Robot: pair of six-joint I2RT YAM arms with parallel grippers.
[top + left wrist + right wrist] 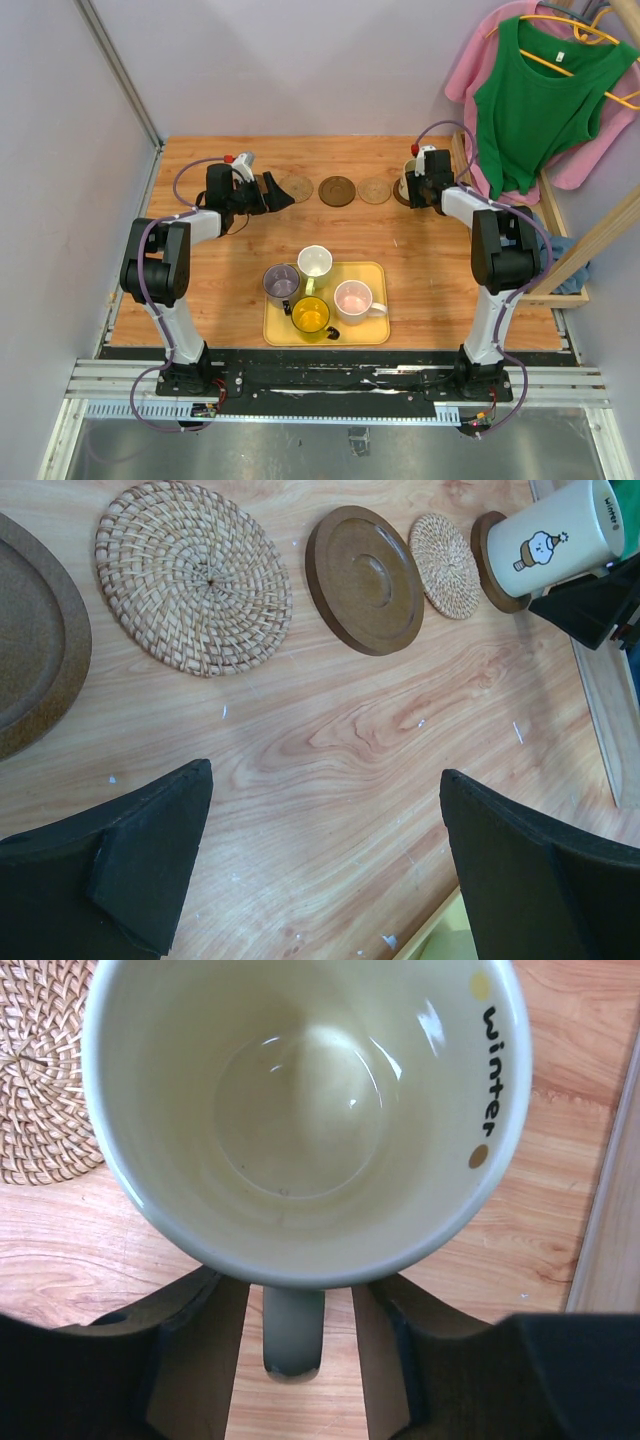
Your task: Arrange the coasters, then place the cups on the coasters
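On the dark brown coaster (484, 555) at the right end of the table's (420, 250) far row, the cream mug (300, 1110) stands upright. The right claw (295, 1330) straddles its handle, narrowly parted, gaps either side. The left claw (325, 865) hovers wide open. The yellow mug (311, 316), pink mug (352, 298), grey-purple mug (281, 282) and white mug (314, 261) sit on the yellow tray (375, 336).

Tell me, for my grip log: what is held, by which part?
Nothing. The right gripper straddles the cream mug's handle with gaps either side; the left gripper is open.
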